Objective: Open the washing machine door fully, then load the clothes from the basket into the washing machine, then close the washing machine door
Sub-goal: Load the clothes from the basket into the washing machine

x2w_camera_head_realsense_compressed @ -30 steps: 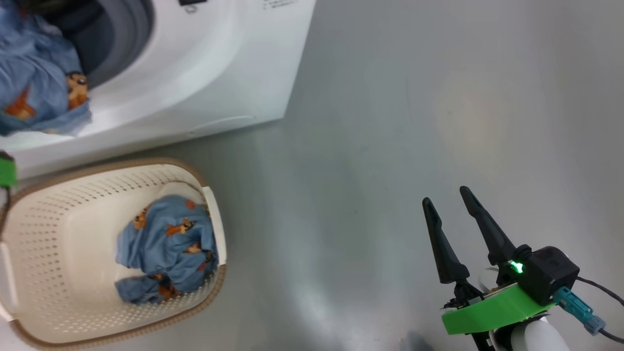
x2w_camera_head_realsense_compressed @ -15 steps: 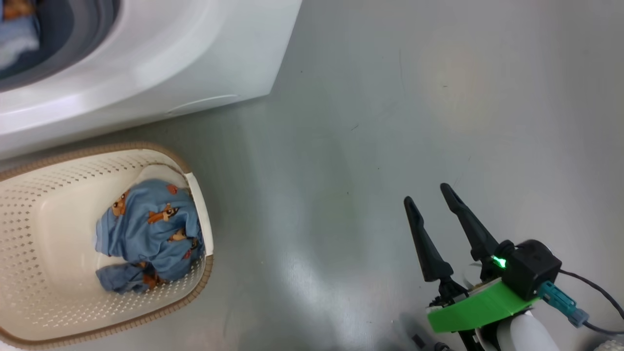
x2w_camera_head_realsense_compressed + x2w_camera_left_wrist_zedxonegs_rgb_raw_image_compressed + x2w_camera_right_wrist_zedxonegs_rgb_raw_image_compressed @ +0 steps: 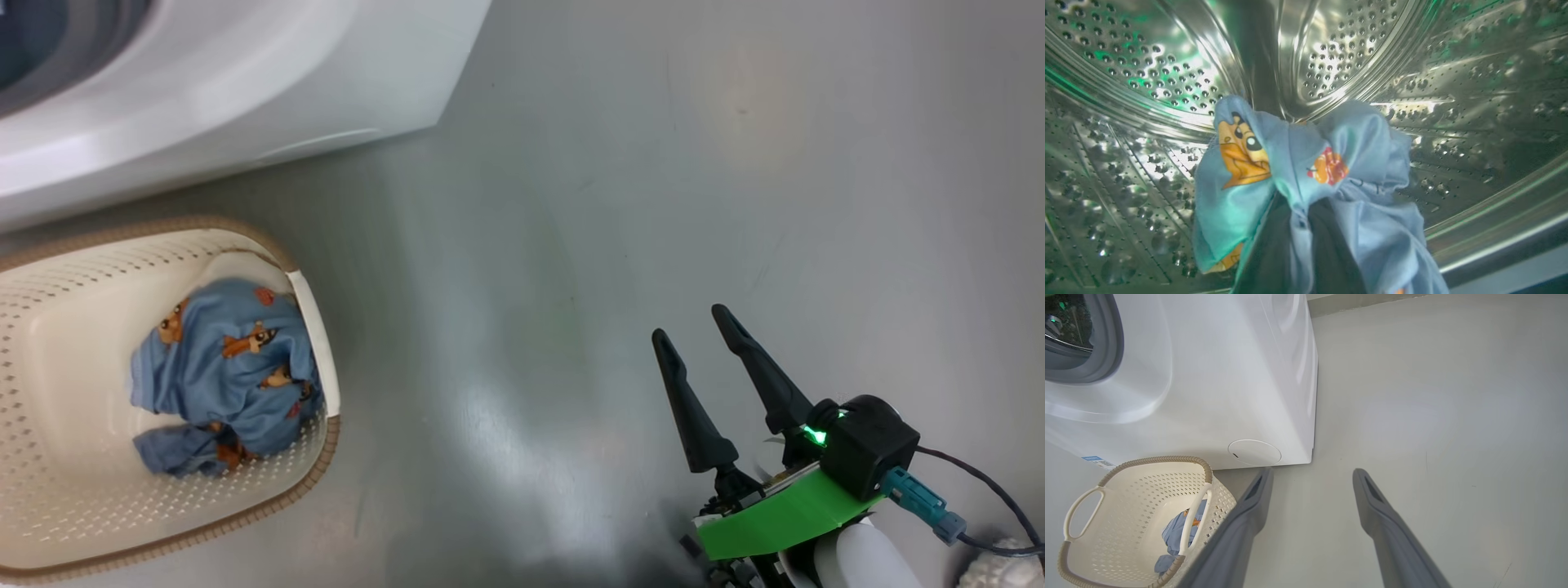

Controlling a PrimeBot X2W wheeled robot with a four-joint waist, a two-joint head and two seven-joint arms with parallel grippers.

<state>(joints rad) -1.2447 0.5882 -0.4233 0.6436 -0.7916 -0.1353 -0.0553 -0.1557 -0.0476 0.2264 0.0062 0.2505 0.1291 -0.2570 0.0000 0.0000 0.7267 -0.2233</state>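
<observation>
My left gripper (image 3: 1302, 228) is deep in the washing machine's (image 3: 204, 82) steel drum (image 3: 1147, 61), pinching one blue bundle (image 3: 1306, 163) that droops towards the drum's lower wall. The basket (image 3: 49, 506) lies lengthwise along the machine's front. The second bundle (image 3: 229, 367) is heaped at its right end, its long axis pointing machine-ward. My right gripper (image 3: 692, 322), spread and empty, sits well to its right and is probably the nearer one.
</observation>
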